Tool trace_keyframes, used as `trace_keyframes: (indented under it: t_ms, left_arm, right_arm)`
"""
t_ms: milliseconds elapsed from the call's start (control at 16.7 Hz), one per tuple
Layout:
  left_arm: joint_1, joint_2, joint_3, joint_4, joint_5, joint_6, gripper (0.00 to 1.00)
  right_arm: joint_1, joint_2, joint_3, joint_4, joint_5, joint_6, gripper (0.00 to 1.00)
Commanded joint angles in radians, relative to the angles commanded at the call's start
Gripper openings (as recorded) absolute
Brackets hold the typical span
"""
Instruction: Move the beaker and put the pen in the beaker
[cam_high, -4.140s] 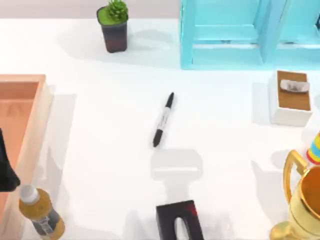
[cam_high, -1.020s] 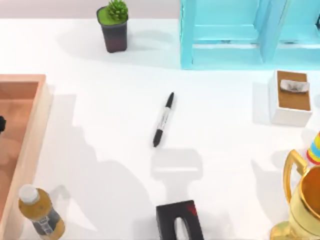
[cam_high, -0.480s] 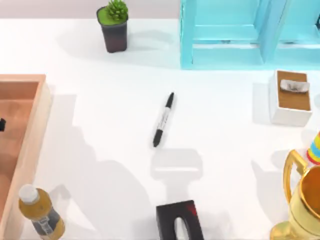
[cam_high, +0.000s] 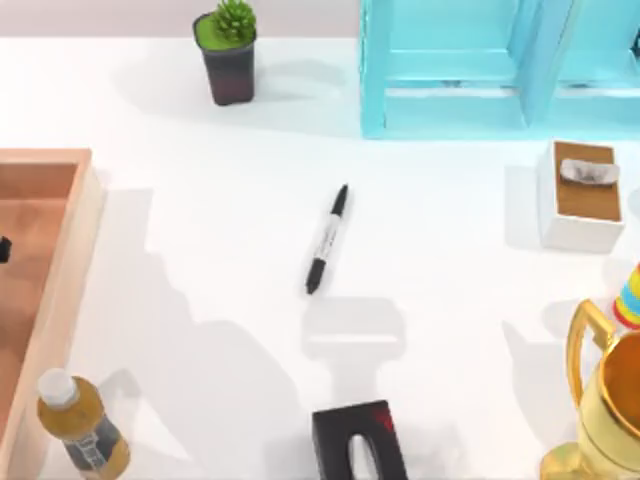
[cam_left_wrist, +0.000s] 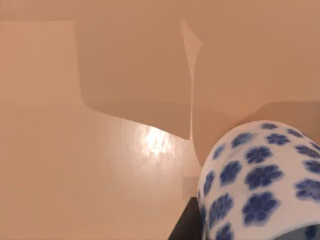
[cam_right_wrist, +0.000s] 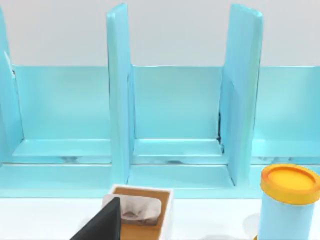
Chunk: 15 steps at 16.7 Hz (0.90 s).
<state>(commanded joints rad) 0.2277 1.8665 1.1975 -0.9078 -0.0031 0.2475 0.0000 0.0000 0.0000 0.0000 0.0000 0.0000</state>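
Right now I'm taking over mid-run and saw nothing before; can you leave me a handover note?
Left claw: over the wooden tray at the table's left, close beside the beaker; grip unclear.
Right claw: parked, facing the blue shelf; finger state unclear.
Pen: flat on the table near the middle, untouched.
Done: nothing confirmed.
Left: move the beaker out, then put the pen in it.

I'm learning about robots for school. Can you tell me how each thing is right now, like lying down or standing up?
pen: lying flat on the white table, cap on, untouched.
beaker: seen close in the left wrist view, against the wooden tray's inside.
wooden tray: resting at the table's left edge.
plant pot: upright.
amber bottle: upright, cap on.
tissue box: upright, a tissue sticking out.
gold trophy: upright.
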Motion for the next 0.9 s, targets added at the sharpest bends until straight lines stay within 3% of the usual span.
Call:
trace_keyframes:
  t_ms: [360, 900]
  left_arm:
    - [-0.053, -0.044, 0.096, -0.087, -0.008, -0.067, 0.00]
    - [-0.386, -0.088, 0.426, -0.497, 0.001, -0.393, 0.00]
  right_arm:
    - [0.000, 0.000, 0.000, 0.000, 0.000, 0.000, 1.00]
    - [0.000, 0.000, 0.000, 0.000, 0.000, 0.000, 1.00]
